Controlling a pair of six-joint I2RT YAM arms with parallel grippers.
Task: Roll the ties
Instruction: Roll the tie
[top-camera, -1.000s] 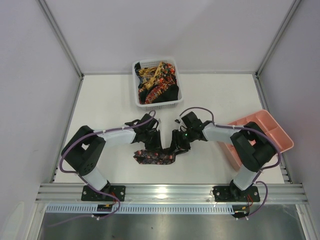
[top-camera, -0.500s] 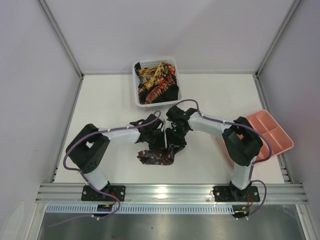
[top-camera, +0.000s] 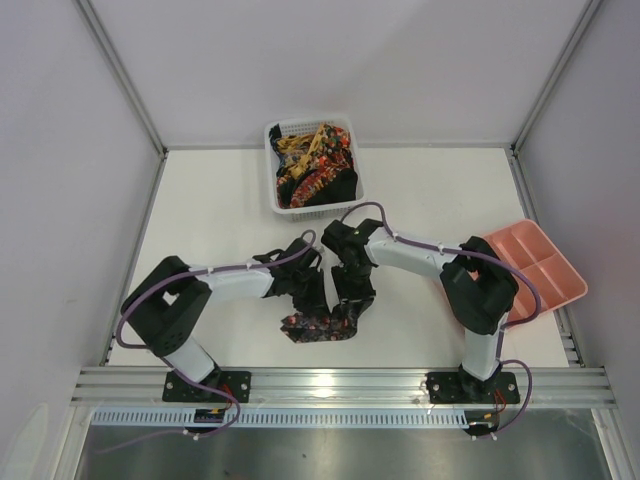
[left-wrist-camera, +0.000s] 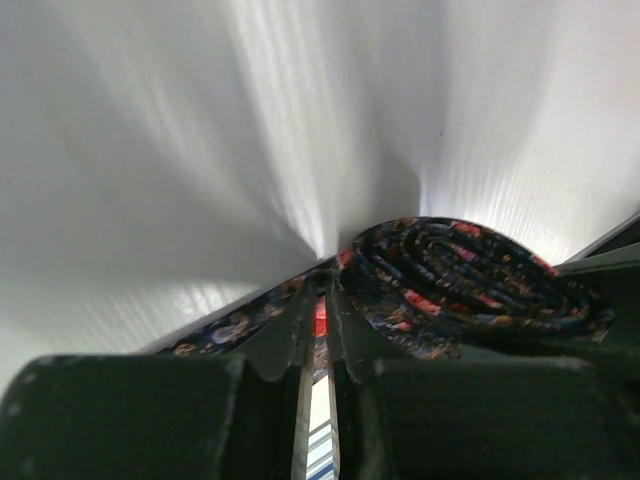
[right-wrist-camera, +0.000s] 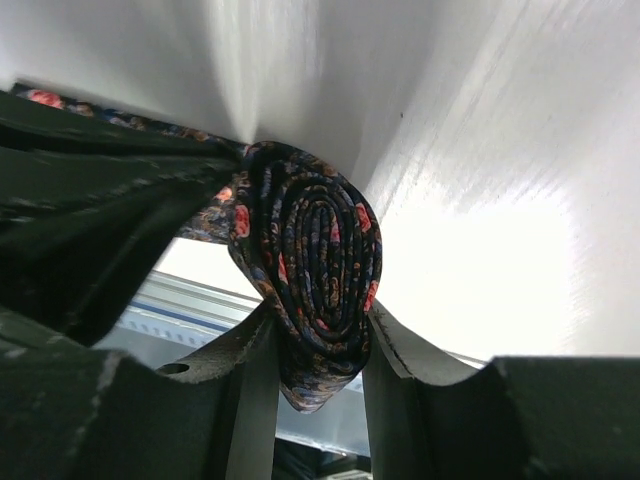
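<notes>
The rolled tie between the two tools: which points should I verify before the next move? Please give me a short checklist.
1. The tie roll is clamped between the fingers of the right tool: ok.
2. The left tool is shut on the loose tail: ok.
3. Coil layers tight and even: ok.
4. Whole tie wound up: not ok, a length lies flat on the table.
5. A compartment of the pink tray is free: cannot tell, the arm hides part.
</notes>
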